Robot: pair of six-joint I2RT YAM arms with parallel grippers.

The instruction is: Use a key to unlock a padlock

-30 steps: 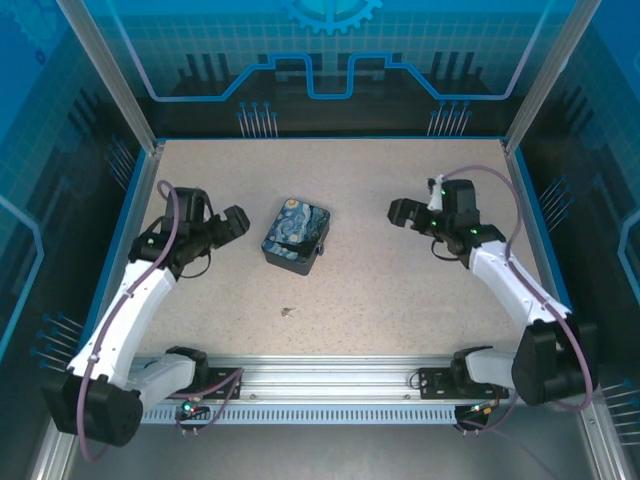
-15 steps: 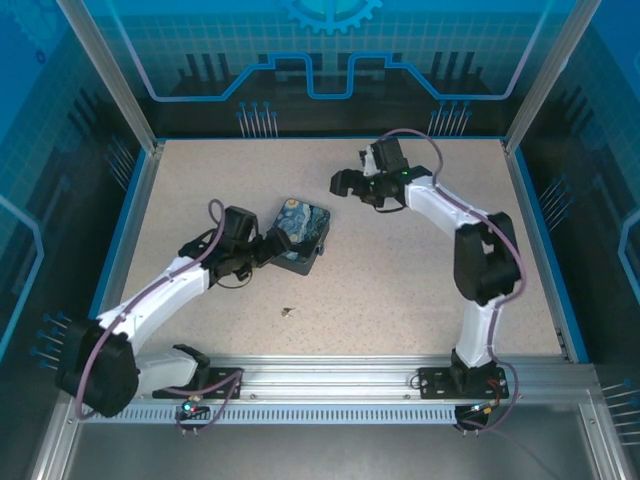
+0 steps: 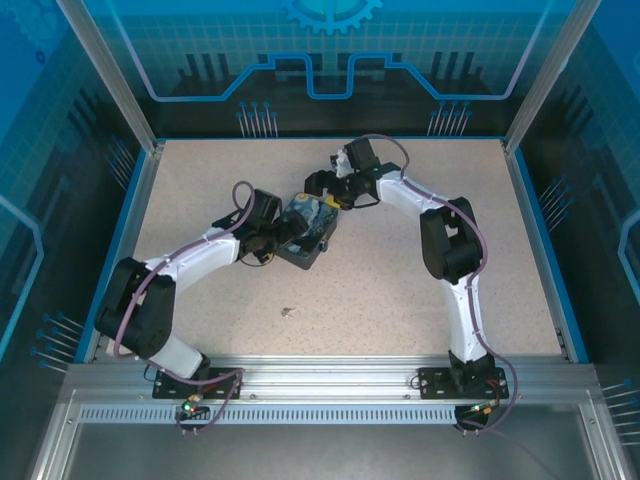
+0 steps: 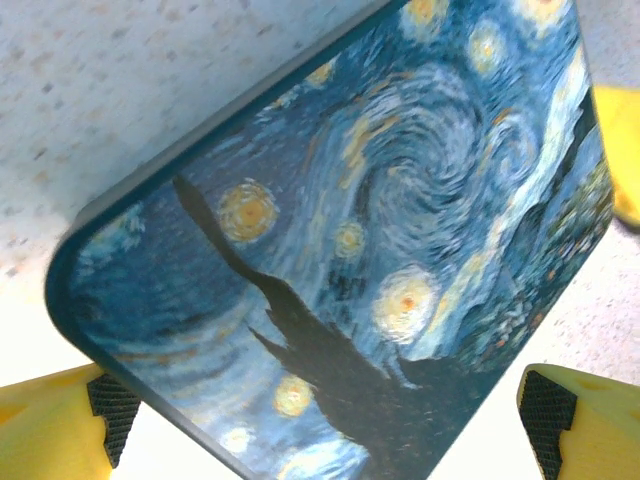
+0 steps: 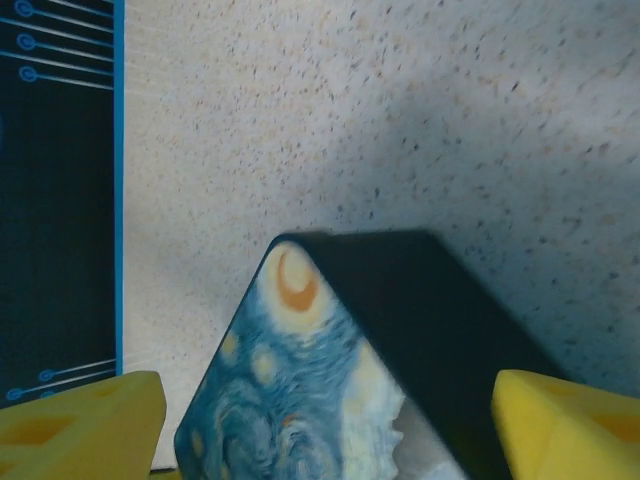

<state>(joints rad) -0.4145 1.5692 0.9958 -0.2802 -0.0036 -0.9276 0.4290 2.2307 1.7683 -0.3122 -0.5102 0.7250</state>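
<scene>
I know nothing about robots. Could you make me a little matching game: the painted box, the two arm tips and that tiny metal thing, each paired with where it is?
Things:
1. swirl-printed box
2. left end effector
3. right end effector
4. key

Places:
A. lying alone on the table, toward its near edge
B. at the box's far edge, open
C. between the two end effectors
D. at the box's left side, open

Pairs: 1-C, 2-D, 3-B, 4-A
</scene>
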